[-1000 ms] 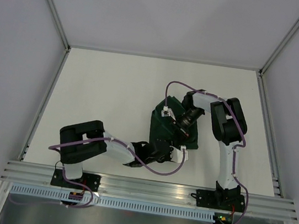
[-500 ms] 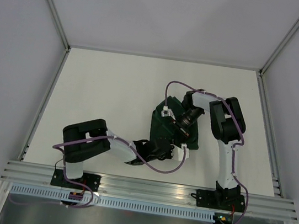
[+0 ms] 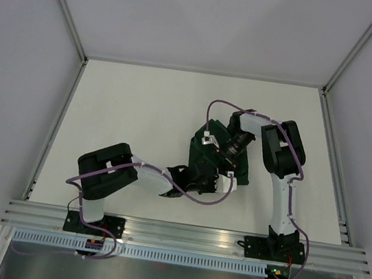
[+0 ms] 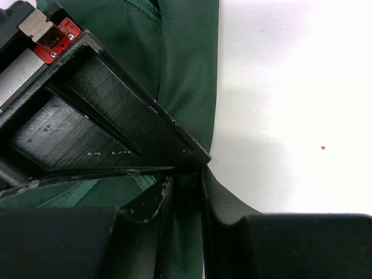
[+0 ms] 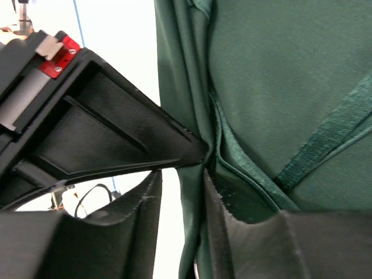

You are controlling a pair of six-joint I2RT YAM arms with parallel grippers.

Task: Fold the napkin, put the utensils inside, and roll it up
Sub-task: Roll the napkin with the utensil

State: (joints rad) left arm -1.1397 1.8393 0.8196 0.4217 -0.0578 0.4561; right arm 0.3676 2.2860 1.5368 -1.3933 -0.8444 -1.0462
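Napkin (image 3: 199, 159) — dark green, folded and rumpled — lies on the white counter (image 3: 140, 119), right of centre, between both arms. Left claw (image 4: 186, 179): nearly together, pinching a fold of the cloth. Right claw (image 5: 182, 174): slightly apart, straddling an edge — counter visible in the gap.

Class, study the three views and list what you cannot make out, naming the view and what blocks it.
Napkin outline and folds: top view, both arms cover much of it, and it is small.
Napkin's extent: wrist views, cut off by frame edges and black fingers.
Left claw grip: left wrist view, napkin enters the shadowed gap; pinched or not, unclear.
Utensils: none visible anywhere; any under napkin or arms would be hidden.
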